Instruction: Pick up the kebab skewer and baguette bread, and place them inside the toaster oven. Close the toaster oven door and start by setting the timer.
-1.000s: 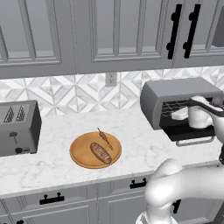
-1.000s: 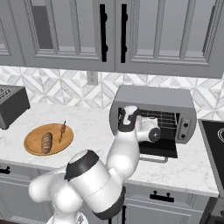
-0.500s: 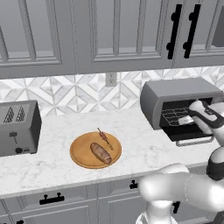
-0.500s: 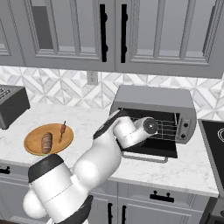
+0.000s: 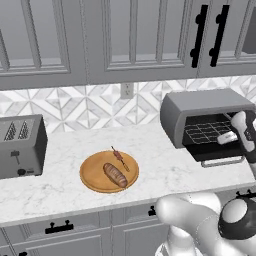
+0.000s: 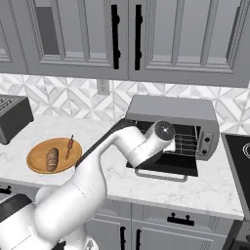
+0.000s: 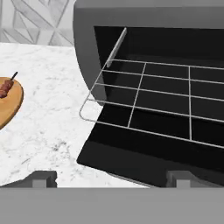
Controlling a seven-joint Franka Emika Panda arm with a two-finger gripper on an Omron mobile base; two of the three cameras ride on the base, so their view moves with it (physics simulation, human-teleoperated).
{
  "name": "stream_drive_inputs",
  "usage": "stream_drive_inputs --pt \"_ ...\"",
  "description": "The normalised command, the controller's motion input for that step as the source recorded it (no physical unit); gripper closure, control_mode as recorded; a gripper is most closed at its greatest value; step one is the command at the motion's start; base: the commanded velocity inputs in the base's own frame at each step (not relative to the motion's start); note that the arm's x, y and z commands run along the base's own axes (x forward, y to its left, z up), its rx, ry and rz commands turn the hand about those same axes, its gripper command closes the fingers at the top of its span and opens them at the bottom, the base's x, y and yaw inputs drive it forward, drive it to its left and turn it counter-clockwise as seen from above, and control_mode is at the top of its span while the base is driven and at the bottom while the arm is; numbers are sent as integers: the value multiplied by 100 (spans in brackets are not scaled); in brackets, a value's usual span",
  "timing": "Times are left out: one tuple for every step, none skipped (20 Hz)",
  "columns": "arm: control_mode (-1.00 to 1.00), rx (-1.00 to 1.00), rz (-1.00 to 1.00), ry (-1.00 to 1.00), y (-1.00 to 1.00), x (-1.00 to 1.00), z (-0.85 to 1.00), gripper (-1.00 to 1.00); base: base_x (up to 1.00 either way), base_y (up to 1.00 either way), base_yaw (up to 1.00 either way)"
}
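The pincer stands wide and empty just before the oven, whose door lies open with the bare rack pulled partly out. Well to the side on the desk, the round board carries the baguette and, near it, the skewer. The loaf is likely light, stiff-crusted and best pinched across its middle; the skewer, probably slim and awkward, is best taken at its meat.
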Motion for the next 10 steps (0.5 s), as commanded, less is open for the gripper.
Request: stream_drive_inputs --pt "-100 0 0 0 73 -79 75 -100 0 0 0" --pt "-100 0 0 0 83 -74 64 -100 0 0 0" --pt "-100 0 0 1 92 -69 53 -100 0 0 0" --pt "-100 -3 0 2 100 -65 44 -100 0 0 0" --pt "-100 -4 0 5 100 -59 36 -100 0 0 0" --pt "-100 -5 0 5 100 -57 32 -100 0 0 0" --pt "-100 -7 0 5 100 -56 29 -100 0 0 0" --pt "-100 -7 0 5 100 -54 29 -100 0 0 0" --pt "-100 -7 0 6 100 -52 28 -100 0 0 0" --pt "-100 -7 0 8 100 -43 20 -100 0 0 0"
